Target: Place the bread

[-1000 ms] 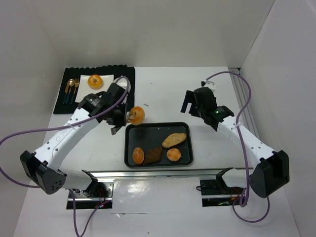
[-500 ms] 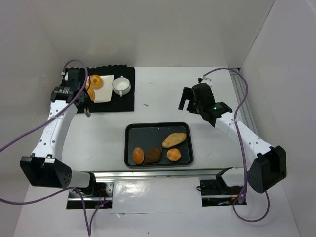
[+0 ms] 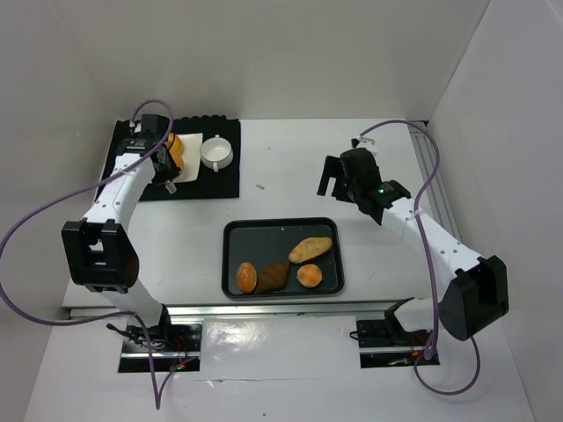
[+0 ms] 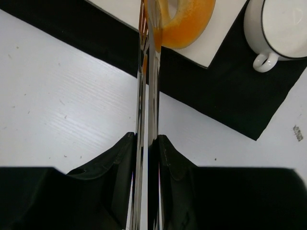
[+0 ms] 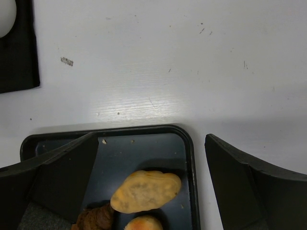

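Left arm has swung off the tray's upper-left corner and out to the upper left of the top view; the bread went with it. Right arm barely shifted.

Left gripper (image 4: 145,143) is clenched on the tongs (image 4: 146,96), blades nearly together. The tips reach the orange bread (image 4: 189,21), which sits over the white plate (image 4: 218,45) on the black mat (image 4: 230,96). The cup (image 4: 276,26) is just beside the plate, at the upper right of the wrist view. I can't tell from the wrist view whether the blades still pinch the bread or only touch its edge. In the top view the gripper hides most of the plate, so I can't count what's on it either.

Right gripper (image 5: 151,139) is spread wide with nothing in it, hovering over the upper right corner of the tray (image 3: 281,224). The other pastries (image 3: 310,249) lie on the tray, four of them.

Step, as I read it: end of the carry, with the release onto the plate due.

Next move:
- ease the squeeze so the blades spread and the bread drops flat on the plate
- lift straight up so the tips don't drag it off the edge
- keep clear of the cup handle

Risk: the bread could stick to a blade and come up with the tongs.
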Action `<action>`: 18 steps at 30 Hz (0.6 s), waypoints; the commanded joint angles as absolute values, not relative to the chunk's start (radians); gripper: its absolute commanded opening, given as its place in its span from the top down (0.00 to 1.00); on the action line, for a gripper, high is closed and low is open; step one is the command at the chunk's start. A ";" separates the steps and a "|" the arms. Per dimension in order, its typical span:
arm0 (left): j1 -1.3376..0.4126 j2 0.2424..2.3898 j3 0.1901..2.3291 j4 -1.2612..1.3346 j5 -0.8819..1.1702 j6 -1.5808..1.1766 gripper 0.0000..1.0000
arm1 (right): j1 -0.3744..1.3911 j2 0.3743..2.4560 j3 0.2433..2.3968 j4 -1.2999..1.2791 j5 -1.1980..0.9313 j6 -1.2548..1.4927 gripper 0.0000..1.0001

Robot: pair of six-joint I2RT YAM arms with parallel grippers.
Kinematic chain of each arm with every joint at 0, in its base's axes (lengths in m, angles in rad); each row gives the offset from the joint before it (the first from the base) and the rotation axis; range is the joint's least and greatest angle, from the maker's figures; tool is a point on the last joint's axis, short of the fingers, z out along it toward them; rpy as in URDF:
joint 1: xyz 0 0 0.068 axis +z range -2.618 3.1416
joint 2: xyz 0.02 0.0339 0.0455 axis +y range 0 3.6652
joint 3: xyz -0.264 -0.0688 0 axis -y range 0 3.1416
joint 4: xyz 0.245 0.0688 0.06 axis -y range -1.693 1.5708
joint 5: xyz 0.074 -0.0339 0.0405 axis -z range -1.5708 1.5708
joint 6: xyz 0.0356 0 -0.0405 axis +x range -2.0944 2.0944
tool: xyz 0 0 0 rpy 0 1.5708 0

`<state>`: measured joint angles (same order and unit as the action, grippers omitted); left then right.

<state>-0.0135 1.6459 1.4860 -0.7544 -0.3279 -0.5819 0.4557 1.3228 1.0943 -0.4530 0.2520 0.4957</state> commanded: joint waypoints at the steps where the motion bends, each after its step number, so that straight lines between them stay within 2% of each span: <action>1: -0.009 1.667 1.551 -0.683 -0.307 -0.600 0.65 | 0.465 1.321 1.138 -0.425 0.267 0.480 0.01; 4: -0.009 1.692 1.560 -0.683 -0.316 -0.600 0.65 | 0.465 1.321 1.138 -0.425 0.276 0.471 0.01; 6: -0.009 1.703 1.584 -0.683 -0.316 -0.600 0.60 | 0.465 1.321 1.138 -0.425 0.276 0.471 0.01; 8: -0.009 1.717 1.594 -0.693 -0.316 -0.600 0.53 | 0.465 1.330 1.138 -0.425 0.276 0.471 0.01; 9: -0.009 1.717 1.594 -0.693 -0.316 -0.600 0.45 | 0.465 1.330 1.138 -0.425 0.276 0.471 0.01; 10: -0.009 1.717 1.594 -0.693 -0.327 -0.600 0.43 | 0.465 1.330 1.138 -0.425 0.276 0.471 0.01; 13: -0.009 1.727 1.603 -0.693 -0.327 -0.591 0.39 | 0.465 1.330 1.138 -0.425 0.276 0.471 0.01; 18: -0.029 1.717 1.612 -0.702 -0.336 -0.591 0.39 | 0.465 1.309 1.129 -0.425 0.285 0.471 0.01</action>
<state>-0.0204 1.7222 1.5661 -0.7246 -0.3172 -0.5835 0.4557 1.3308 1.0943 -0.4526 0.2642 0.4808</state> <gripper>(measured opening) 0.611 0.992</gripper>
